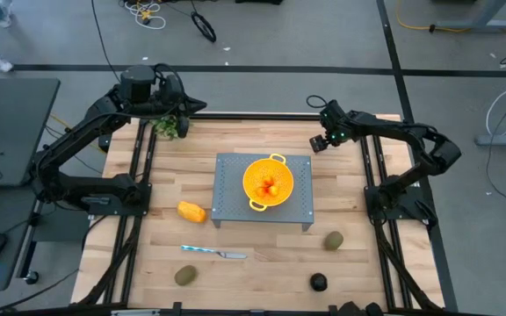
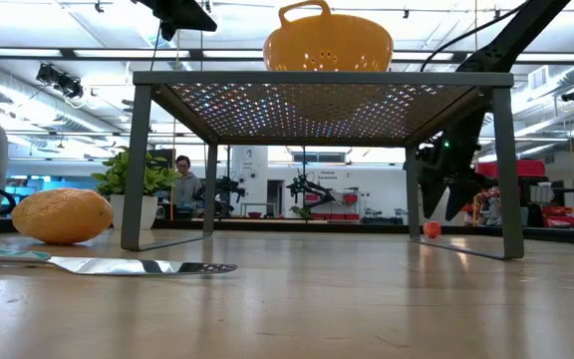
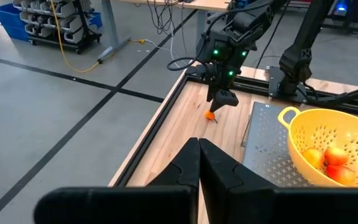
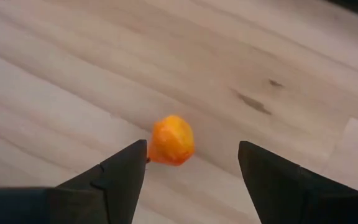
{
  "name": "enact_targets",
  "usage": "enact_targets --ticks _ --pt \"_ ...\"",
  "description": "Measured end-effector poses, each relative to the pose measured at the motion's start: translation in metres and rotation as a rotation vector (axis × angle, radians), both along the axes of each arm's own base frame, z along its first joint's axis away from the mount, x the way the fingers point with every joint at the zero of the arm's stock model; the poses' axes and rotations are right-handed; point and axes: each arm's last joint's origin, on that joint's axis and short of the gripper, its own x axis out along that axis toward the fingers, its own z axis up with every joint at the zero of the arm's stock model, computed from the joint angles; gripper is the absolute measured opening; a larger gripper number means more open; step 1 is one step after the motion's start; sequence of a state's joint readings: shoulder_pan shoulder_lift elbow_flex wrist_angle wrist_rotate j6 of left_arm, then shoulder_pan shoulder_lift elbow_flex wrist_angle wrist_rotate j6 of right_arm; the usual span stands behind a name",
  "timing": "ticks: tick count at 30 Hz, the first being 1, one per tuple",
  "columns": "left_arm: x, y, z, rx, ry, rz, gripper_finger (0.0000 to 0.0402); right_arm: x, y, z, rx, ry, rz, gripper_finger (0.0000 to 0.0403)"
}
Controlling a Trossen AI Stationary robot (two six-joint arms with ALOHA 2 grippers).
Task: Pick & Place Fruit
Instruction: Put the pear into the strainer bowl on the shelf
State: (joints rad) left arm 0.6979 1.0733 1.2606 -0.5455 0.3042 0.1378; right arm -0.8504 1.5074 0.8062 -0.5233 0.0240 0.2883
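Wooden table (image 1: 262, 272): yellow colander (image 1: 267, 182) holds orange-red balls (image 1: 272, 187); right tool (image 4: 191, 163) apart, left tool (image 3: 199, 163) together.

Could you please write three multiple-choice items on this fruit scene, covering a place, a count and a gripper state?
1. Where does the yellow colander stand?
A. on the grey perforated stand
B. on the floor
C. beside the knife

2. How many brownish-green oval fruits lie on the table?
A. none
B. two
C. five

3. How is the right gripper?
A. shut on the colander
B. shut on a knife
C. open over a small orange fruit

Answers: 1 A, the high view shows it atop the stand. 2 B, one near each front corner. 3 C, its fingers stand apart around the fruit, which lies on the wood.
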Motion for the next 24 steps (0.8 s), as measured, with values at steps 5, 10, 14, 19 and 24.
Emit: enact_targets --ticks 5,10,14,19,24 --pt "0.0 0.0 0.001 0.003 -0.006 0.001 0.0006 0.004 -0.002 0.001 -0.038 -0.023 0.003 0.0264" --pt "0.0 0.0 0.001 0.002 -0.006 0.001 0.0005 0.011 -0.003 -0.01 -0.02 -0.013 0.029 0.0264" --pt "0.0 0.0 0.001 0.002 -0.007 0.001 0.0006 0.013 -0.003 -0.02 0.008 0.017 0.038 0.0264" --pt "0.0 0.0 0.001 -0.002 -0.008 0.002 0.0006 0.014 -0.003 -0.025 0.019 0.035 0.043 0.0262" --pt "0.0 0.0 0.001 -0.005 -0.009 0.004 0.0007 0.015 -0.004 -0.029 0.023 0.039 0.045 0.0247"
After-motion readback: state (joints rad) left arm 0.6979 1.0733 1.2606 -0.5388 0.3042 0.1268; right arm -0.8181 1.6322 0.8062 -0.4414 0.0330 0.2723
